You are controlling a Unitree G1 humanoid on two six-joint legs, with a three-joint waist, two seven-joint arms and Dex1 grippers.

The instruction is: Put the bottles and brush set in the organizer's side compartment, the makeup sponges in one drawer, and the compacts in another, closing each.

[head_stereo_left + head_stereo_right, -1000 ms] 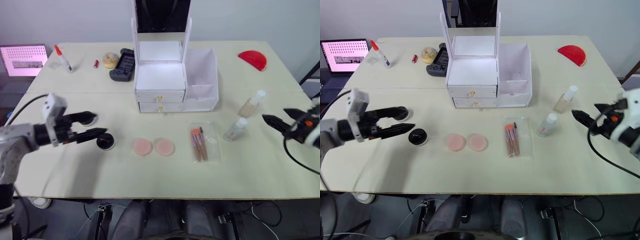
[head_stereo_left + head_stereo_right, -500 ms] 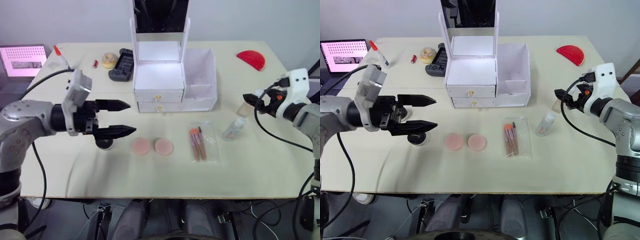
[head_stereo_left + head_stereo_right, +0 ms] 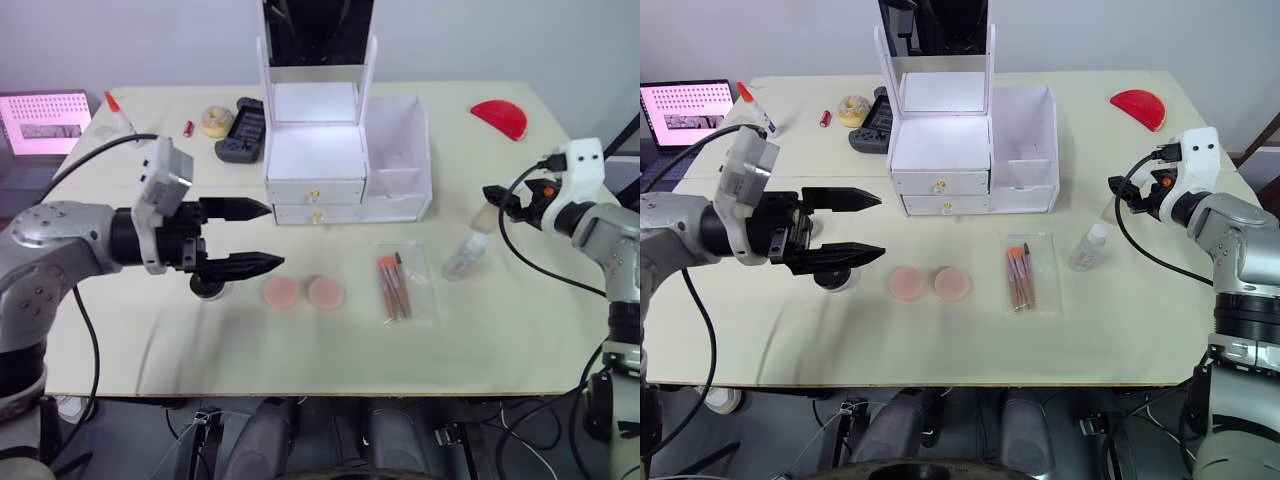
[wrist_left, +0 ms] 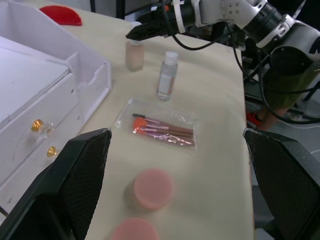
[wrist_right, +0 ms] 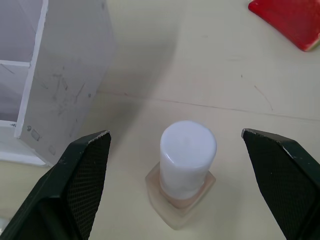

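Head stereo looks down over table (image 3: 520,330) — wrist cams close, both see organizer (image 4: 45,95).

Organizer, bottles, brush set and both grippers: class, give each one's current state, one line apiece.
Upper drawer: closed.
Lower drawer: closed.
Side compartment: open-topped, empty.
Beige bottle: upright, capped.
Clear bottle: upright, capped.
Brush set: lying flat, bagged.
Left gripper: open.
Right gripper: open.

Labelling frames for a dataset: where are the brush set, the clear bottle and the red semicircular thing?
Clear bag of pink-tipped brushes (image 3: 1018,277), right eye view: bag's middle.
Clear white-capped plastic bottle (image 3: 1089,249), right eye view: body.
Red semicircular flat object (image 3: 503,117), left eye view: centre.
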